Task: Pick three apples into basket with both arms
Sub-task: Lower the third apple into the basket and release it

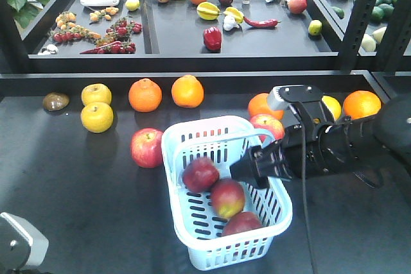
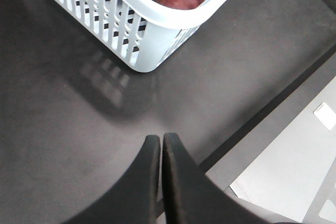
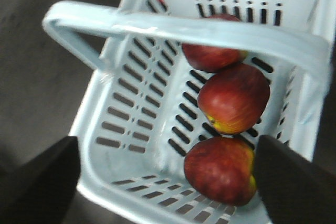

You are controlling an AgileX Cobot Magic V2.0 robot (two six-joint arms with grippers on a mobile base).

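**Three apples in the basket**

Nearest you, the left gripper [image 2: 160, 141] hangs over bare dark table [image 1: 77, 210], its jaws pressed together on nothing. Just beyond it stands the basket [image 1: 183, 142], and you can see the three apples [image 3: 233, 98] lying in a row on its slotted floor, each touching the next. Your right gripper [image 3: 165, 174] reaches down into the basket with jaws spread wide, empty. Farther back, a fourth red apple [image 1: 147, 147] rests left of the basket; oranges [image 1: 145, 95] and yellow fruits [image 1: 97, 117] lie behind.
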